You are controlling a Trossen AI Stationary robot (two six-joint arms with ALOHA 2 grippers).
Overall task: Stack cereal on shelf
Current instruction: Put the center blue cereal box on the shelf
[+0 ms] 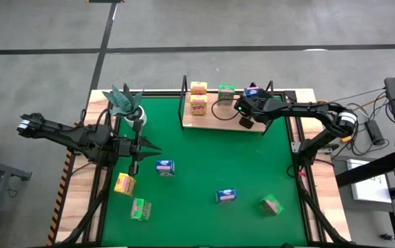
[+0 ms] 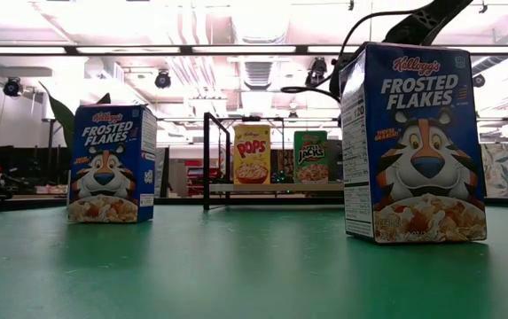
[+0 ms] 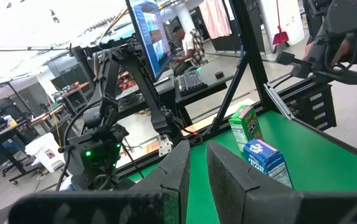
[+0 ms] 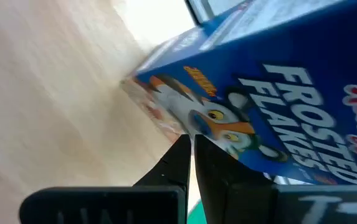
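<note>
your left gripper (image 1: pixel 136 162) waits over the left part of the green mat (image 1: pixel 204 165), fingers nearly pressed together with nothing between them. just near it lie a yellow box (image 1: pixel 125 184) and a green box (image 1: pixel 140 209), with a blue box (image 1: pixel 165 167) to its right; swing that arm carelessly and you could knock any of them, or the white pot (image 1: pixel 136 116) with its teal plant on the far side.

two more boxes sit further right on the mat, a blue one (image 1: pixel 226 195) and a green one (image 1: pixel 271 204).

on the shelf (image 1: pixel 214 116), at the far edge, two yellow boxes (image 1: pixel 198 97) already stand one behind the other and a green box (image 1: pixel 226 94) stands beside them.

your right gripper (image 1: pixel 247 110) is at the shelf's right end, close against a frosted flakes box (image 4: pixel 240 99). its fingers are not pinching it. the box looks tilted over the board in the wrist view, so if you bump it now it may topple, hit the neighbouring green box, or slip off the right edge by the black post (image 1: pixel 271 87).
</note>
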